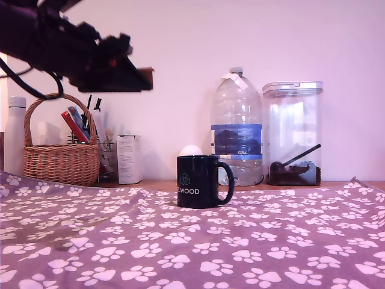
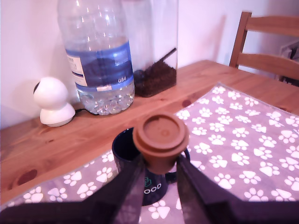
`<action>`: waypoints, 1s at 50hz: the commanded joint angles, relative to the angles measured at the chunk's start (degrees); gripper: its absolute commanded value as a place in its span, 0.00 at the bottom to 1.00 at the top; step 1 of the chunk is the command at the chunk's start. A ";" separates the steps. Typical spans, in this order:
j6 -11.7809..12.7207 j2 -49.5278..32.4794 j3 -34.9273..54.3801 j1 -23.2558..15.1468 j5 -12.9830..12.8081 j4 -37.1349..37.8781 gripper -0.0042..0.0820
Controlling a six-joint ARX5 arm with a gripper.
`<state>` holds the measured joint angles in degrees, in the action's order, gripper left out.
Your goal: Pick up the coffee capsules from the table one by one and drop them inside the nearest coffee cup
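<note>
Gripper (image 2: 160, 170) clamped on brown capsule (image 2: 160, 140), held high w/ black mug (image 2: 140, 163) lower down to one side on table (image 2: 243, 135).

The coffee cup (image 1: 200, 181) reads "ELWOOD" in white; the bottle's blue label (image 2: 100, 65) shows "GB4".

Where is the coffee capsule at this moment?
The coffee capsule is held between the fingers of the gripper, in the air higher than the black mug and to one side of it; in the wrist view it overlaps the mug's rim, with the water bottle behind.
</note>
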<state>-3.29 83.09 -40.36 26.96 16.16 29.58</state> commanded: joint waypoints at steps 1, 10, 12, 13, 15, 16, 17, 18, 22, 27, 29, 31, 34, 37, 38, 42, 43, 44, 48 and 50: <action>0.26 3.48 -2.29 0.09 -0.02 0.22 0.13; 0.26 9.90 -9.77 0.22 0.72 -1.18 0.13; 0.24 11.08 -11.67 0.22 0.90 -2.36 0.13; 0.24 11.54 -12.52 0.22 0.96 -2.99 0.13; 0.24 12.87 -14.73 0.35 1.03 -4.46 0.13; 0.24 13.55 -15.89 0.44 1.03 -5.20 0.13; 0.24 14.21 -17.05 0.44 1.03 -6.08 0.13; 0.24 14.78 -18.14 0.44 1.05 -6.95 0.13; 0.17 17.05 -22.60 0.44 1.14 -10.84 0.13; -0.24 19.80 -28.20 0.55 1.62 -16.55 0.13; -0.42 20.85 -30.34 0.59 1.60 -18.82 0.13; -0.87 22.18 -32.59 0.59 1.64 -21.16 0.14; -1.55 23.91 -36.00 0.59 1.62 -24.98 0.14; -1.77 25.83 -39.41 0.59 1.62 -28.50 0.14; -1.75 26.51 -40.54 0.59 1.62 -29.51 0.14; -1.77 28.72 -44.76 0.59 1.62 -33.68 0.14; -1.79 29.33 -45.86 0.63 1.62 -34.82 0.14; -1.79 30.01 -46.93 0.72 1.64 -35.93 0.14; -1.77 32.41 -51.17 0.81 1.64 -40.50 0.14; -1.79 33.48 -52.87 0.81 1.62 -42.42 0.14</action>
<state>-4.75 114.26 -91.59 27.38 17.69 -11.42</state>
